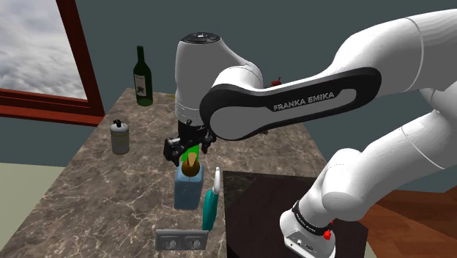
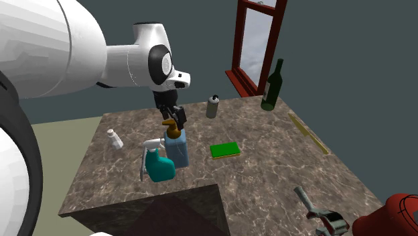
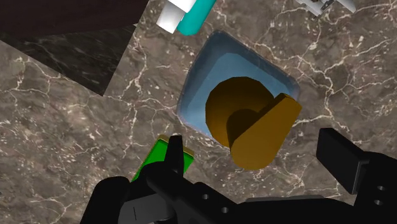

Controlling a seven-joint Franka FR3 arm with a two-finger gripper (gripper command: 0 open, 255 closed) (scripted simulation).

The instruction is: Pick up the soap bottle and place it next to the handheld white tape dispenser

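Note:
The soap bottle (image 1: 188, 188) (image 2: 177, 149) (image 3: 197, 79) is a blue square bottle with a brown-gold pump head (image 3: 254, 124), upright on the marble table near the stand. My black gripper (image 1: 189, 149) (image 2: 172, 118) (image 3: 256, 154) hangs open just above the pump. Its fingers (image 3: 340, 158) stand wide apart on either side of the spout and touch nothing. The white handheld tape dispenser (image 1: 181, 238) (image 2: 115, 139) (image 3: 318, 5) lies by the table's edge, beyond a teal spray bottle.
A teal spray bottle (image 1: 211, 201) (image 2: 158, 165) (image 3: 191, 16) stands close beside the soap bottle. A green sponge (image 2: 225, 150) (image 3: 160, 164) lies on its other side. A grey can (image 1: 119, 137) (image 2: 213, 106) and a green wine bottle (image 1: 142, 77) (image 2: 271, 86) stand farther off, by the window.

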